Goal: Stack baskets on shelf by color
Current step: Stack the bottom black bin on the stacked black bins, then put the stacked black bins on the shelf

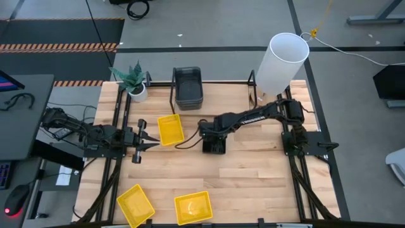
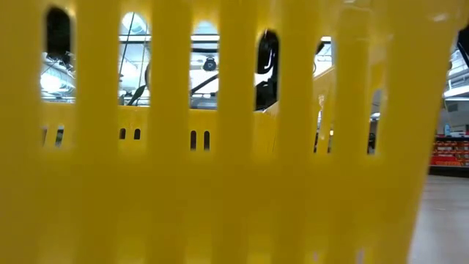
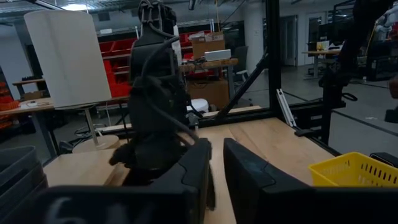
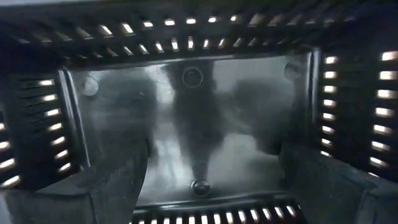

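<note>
At the table's near edge lie 2 yellow baskets, one (image 1: 135,205) turned at an angle near the left corner and one (image 1: 193,207) just to its right; the second fills the low view with its slotted wall (image 2: 220,147). Farther in, at mid-table, the left gripper (image 1: 150,144) hovers with its fingers apart, holding nothing, its tips just beside a 3rd yellow basket (image 1: 170,129) that lies flat on the wood. To the right of that basket, the right gripper (image 1: 214,140) reaches down into a small black perforated basket (image 1: 214,146); the right wrist view looks straight into this basket's floor (image 4: 193,137), with a finger (image 4: 112,180) near each side wall, spread apart. Beyond, at the far edge, a dark grey basket (image 1: 188,87) sits on the black-framed shelf (image 1: 172,95). A potted plant (image 1: 133,81) stands to its left, a tall white cylinder (image 1: 281,63) to its right.
</note>
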`<action>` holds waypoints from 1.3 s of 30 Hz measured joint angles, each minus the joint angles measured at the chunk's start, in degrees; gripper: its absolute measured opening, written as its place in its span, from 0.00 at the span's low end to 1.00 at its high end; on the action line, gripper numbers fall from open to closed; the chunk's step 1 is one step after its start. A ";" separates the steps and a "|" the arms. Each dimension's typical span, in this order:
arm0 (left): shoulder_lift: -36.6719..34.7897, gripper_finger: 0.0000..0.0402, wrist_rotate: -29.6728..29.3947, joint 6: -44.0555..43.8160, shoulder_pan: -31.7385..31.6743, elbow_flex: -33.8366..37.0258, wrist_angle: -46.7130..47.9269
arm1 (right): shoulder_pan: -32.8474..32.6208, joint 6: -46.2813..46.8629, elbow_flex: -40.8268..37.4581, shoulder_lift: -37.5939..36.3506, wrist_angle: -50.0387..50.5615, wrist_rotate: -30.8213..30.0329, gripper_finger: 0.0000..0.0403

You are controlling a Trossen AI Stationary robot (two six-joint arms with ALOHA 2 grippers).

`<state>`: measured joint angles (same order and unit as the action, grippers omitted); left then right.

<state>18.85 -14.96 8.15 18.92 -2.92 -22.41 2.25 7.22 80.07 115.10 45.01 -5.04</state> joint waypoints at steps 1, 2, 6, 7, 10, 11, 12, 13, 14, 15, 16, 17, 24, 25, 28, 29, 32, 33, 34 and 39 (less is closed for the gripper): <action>0.00 0.14 0.00 -0.01 0.00 0.00 0.00 | 0.39 -0.77 0.00 -0.02 0.00 -1.39 0.91; 0.01 0.13 0.00 -0.01 0.02 0.00 0.00 | 0.80 -1.47 0.00 -0.03 -0.02 -2.66 0.91; -0.01 0.14 0.00 -0.01 0.01 0.00 0.00 | 2.56 -3.19 0.00 -0.07 -0.02 -5.98 0.91; 0.00 0.14 0.00 -0.01 0.00 0.00 0.00 | 2.93 -3.43 0.00 -0.10 -0.01 -6.51 0.91; -0.02 0.15 0.00 -0.01 0.02 0.00 0.00 | 3.71 -4.00 0.73 -0.06 1.39 -7.35 0.91; 0.00 0.15 0.00 0.02 0.01 0.00 0.00 | 3.86 -4.01 1.48 0.00 2.95 -7.62 0.91; 0.00 0.15 0.00 -0.01 0.01 0.00 0.00 | 3.91 -4.02 2.25 0.06 4.57 -7.73 0.91; -0.01 0.15 0.00 -0.01 0.01 0.00 0.00 | 3.95 -3.97 3.16 0.11 5.97 -7.80 0.91; 0.01 0.15 0.00 0.01 0.02 0.00 0.00 | 3.92 -3.90 4.26 0.12 7.27 -7.92 0.91; 0.00 0.15 0.00 0.01 0.01 0.00 0.00 | 3.68 -3.85 5.46 0.12 8.58 -8.08 0.91; 0.00 0.14 0.00 -0.01 0.01 0.00 0.00 | 3.32 -3.84 6.75 0.12 9.96 -8.20 0.91; 0.01 0.14 0.00 -0.01 0.00 0.00 0.00 | 2.92 -3.80 7.86 0.12 11.23 -8.26 0.91; 0.01 0.13 0.00 -0.01 0.01 0.00 0.00 | -1.02 -2.27 12.46 0.12 12.58 -6.32 0.91; 0.01 0.13 0.00 -0.01 0.00 0.00 0.00 | -1.94 -2.27 12.71 0.12 12.60 -5.90 0.91; 0.01 0.14 0.00 -0.01 0.00 0.00 0.00 | -4.50 -1.58 14.22 0.12 13.77 -5.88 0.91; 0.00 0.14 0.00 0.00 0.00 0.00 0.00 | -5.27 -1.08 14.82 0.08 13.85 -6.08 0.91; 0.01 0.15 0.00 0.00 0.01 0.00 0.00 | -7.50 0.13 15.69 0.06 12.90 -6.34 0.91; -0.02 0.15 0.00 0.01 0.02 0.00 0.00 | -8.27 0.13 15.81 0.06 13.02 -6.63 0.91; 0.00 0.15 0.00 -0.01 0.01 0.00 0.00 | -9.09 0.13 16.09 0.06 13.45 -7.46 0.91; 0.00 0.14 0.00 0.00 0.00 0.00 0.00 | -12.17 2.59 18.17 0.06 16.32 -12.02 0.91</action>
<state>18.85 -14.96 8.14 18.92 -2.92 -22.41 -9.92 9.82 98.24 115.15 61.34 -17.06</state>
